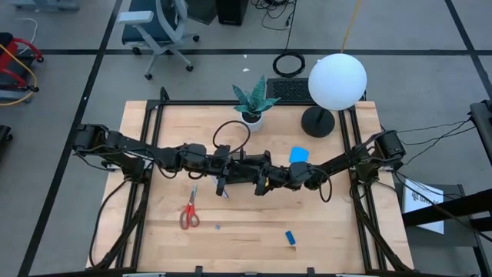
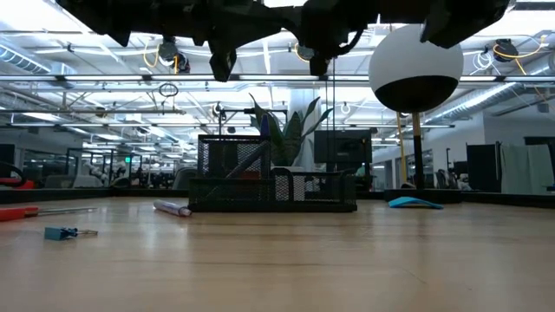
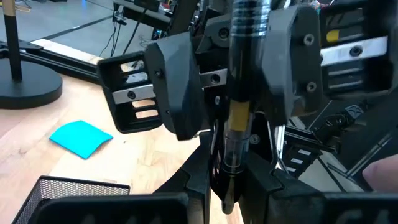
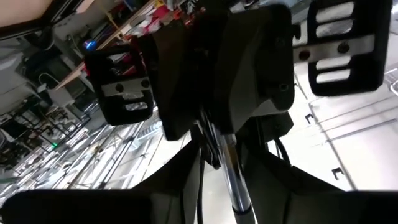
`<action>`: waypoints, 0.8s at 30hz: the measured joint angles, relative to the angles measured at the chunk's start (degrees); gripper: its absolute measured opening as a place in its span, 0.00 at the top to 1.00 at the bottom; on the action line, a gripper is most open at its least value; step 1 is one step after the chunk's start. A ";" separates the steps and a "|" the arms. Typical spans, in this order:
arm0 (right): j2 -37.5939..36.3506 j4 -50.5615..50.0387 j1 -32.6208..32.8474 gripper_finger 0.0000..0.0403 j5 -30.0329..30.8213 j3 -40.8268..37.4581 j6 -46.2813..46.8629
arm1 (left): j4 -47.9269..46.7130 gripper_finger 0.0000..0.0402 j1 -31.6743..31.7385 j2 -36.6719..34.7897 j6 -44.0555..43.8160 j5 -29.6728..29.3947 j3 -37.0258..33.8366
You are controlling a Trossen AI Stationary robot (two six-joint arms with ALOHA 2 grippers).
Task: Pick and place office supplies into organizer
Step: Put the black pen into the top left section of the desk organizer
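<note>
A dark, chrome-tipped plastic pen (image 3: pixel 239 118) stands upright, apparently clamped by the left gripper (image 3: pixel 230 180) only, with the right gripper (image 4: pixel 233 168) still open around it, above the black mesh organizer (image 2: pixel 273 186) mid-counter.

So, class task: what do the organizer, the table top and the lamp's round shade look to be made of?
The organizer looks like black wire mesh, probably metal: you can see through its gridded walls. The table top appears to be pale wood, with plank lines and a matte finish. The lamp shade is a smooth white globe, frosted glass or plastic; the look leaves that open.
</note>
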 joint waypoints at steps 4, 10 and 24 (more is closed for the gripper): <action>0.00 -1.52 -0.66 0.73 -0.05 1.01 0.62 | -0.01 0.87 -0.02 0.00 -0.04 -0.31 0.00; 0.00 -2.28 -0.57 0.87 0.81 1.38 4.79 | 0.00 0.87 -0.04 0.00 -0.80 -0.08 0.00; 0.00 -2.30 0.19 0.94 8.74 1.37 18.71 | 0.07 0.81 1.17 0.04 2.21 1.33 0.02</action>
